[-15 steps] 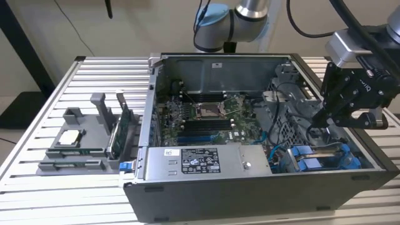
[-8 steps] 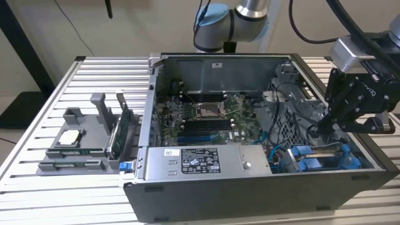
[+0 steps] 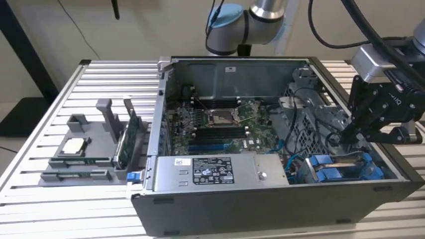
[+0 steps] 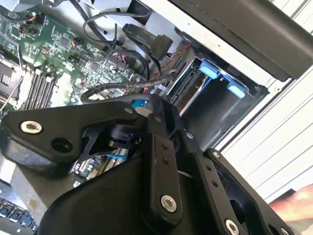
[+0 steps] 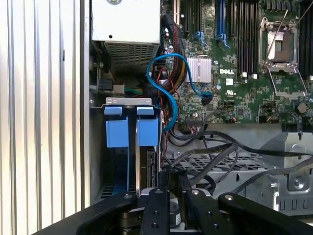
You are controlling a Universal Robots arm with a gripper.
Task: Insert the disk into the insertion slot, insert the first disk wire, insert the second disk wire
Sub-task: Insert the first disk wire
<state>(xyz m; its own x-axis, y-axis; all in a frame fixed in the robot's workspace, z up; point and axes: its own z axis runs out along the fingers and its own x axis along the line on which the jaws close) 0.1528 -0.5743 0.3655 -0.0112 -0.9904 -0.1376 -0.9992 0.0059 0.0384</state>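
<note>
Standing on a slatted metal table (image 3: 40, 199), the open computer case (image 3: 265, 211) is presented as follows

Exterior view: the disk (image 3: 330, 173) sits in the insertion slot (image 3: 359, 162), at the case corner toward the exterior view's right, just beside the grey power-supply box (image 3: 212, 172). The gripper (image 3: 345, 139) hangs inside the case's edge on that side, above the slot. The gripper is nearly closed. A grey parts fixture (image 3: 79, 149) lies on the table at the case's opposite side.

First wrist view: the disk (image 5: 148, 132) shows its blue carrier handle at the slot (image 5: 129, 101) mouth, just beside a second blue carrier (image 5: 117, 132). A light-blue cable (image 5: 164, 83) loops between the motherboard (image 5: 234, 73) and the slot. The gripper (image 5: 173, 188) is near the disk's edge, with black cables (image 5: 220, 147) just beside it.

Second wrist view: the gripper (image 4: 164, 110) sits among the black cables (image 4: 112, 88) beside the slot. The disk (image 4: 210, 72), marked by its blue handle ends, lies beyond it in the slot, at the case's corner
</note>
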